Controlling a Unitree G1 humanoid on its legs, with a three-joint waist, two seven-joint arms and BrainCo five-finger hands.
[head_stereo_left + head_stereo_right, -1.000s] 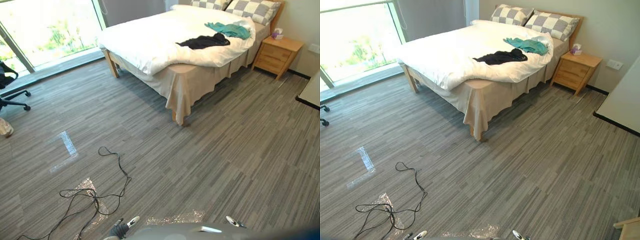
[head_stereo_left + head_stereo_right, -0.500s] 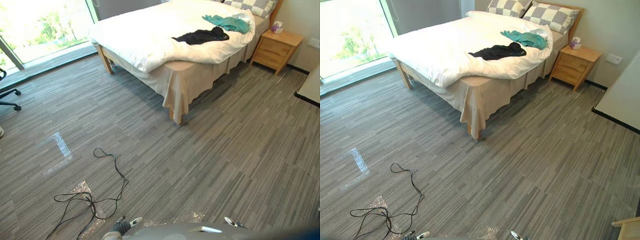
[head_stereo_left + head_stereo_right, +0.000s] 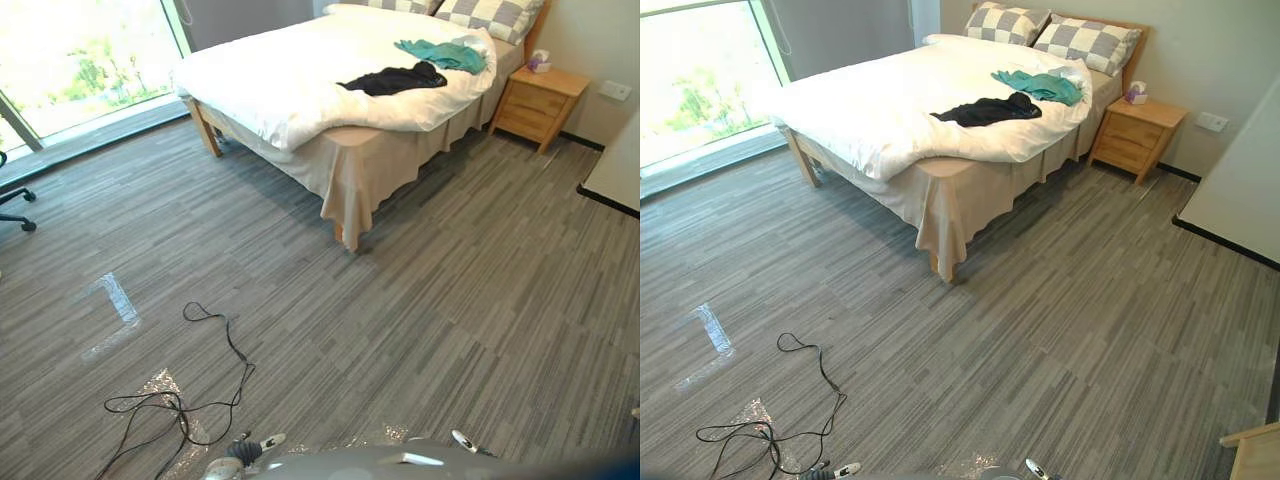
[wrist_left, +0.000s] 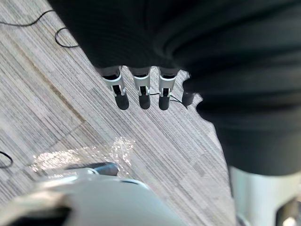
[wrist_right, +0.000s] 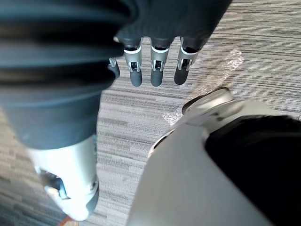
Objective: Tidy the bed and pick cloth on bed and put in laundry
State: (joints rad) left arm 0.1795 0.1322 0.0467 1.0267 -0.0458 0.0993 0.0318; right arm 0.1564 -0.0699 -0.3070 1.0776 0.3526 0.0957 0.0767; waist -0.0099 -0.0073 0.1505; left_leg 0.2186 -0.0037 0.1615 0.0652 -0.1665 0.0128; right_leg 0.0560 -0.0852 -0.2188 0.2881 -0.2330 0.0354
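A wooden bed [image 3: 345,160] with a rumpled white duvet [image 3: 290,70] stands across the room. A black cloth [image 3: 392,79] lies on the duvet near its right edge, and a teal cloth [image 3: 440,53] lies beyond it by the checked pillows [image 3: 1085,42]. My left hand [image 4: 141,92] hangs over the grey floor, far from the bed, fingers straight and relaxed, holding nothing. My right hand [image 5: 157,70] hangs likewise, fingers straight and empty.
A wooden nightstand [image 3: 540,100] with a tissue box [image 3: 539,62] stands right of the bed. A big window [image 3: 80,60] runs along the far left. An office chair's base [image 3: 15,210] is at the left edge. A white panel [image 3: 1240,190] stands at the right.
The camera has shifted: the bed now sits a little further left and the pillows show again. The cloths lie where they were.
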